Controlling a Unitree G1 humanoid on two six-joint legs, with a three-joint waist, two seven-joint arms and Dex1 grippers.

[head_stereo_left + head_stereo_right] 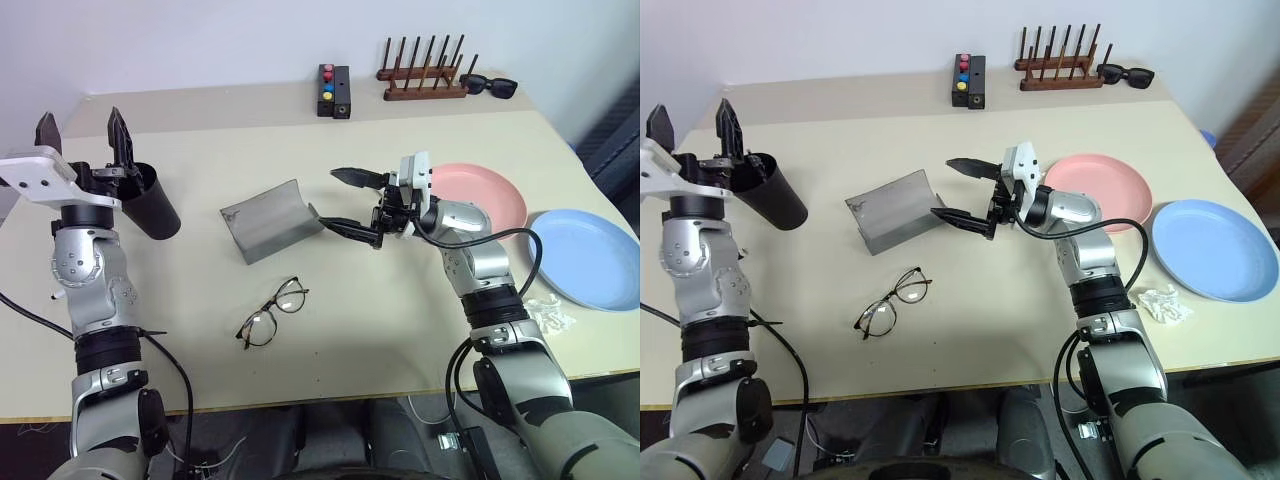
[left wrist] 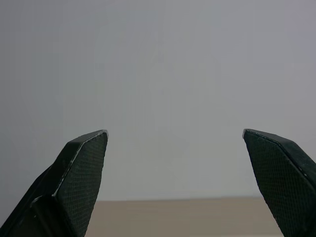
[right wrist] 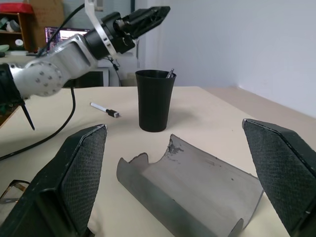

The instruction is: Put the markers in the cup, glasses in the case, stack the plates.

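On the worktop [image 1: 400, 345], the cup [image 1: 152, 205] stands at the far left with a dark marker [image 3: 170, 73] inside; just above it the left gripper [image 1: 82, 130] has its fingers apart and empty. Near the middle, the right gripper [image 1: 345, 203] has its fingers wide beside the open case [image 1: 268, 220], with the glasses [image 1: 272, 312] nearer.

Two plates [image 1: 478, 195] (pink, blue), two markers [image 3: 105, 109], one cup [image 3: 154, 100], one glasses [image 1: 272, 312], one case [image 1: 268, 220].

Both arms are silver-grey metal segments joined by black bands, with rounded, screw-dotted joints. Black cables loop loosely beside each forearm. White wrist brackets carry black, wedge-shaped fingers [image 3: 85, 168] with finely textured pads.
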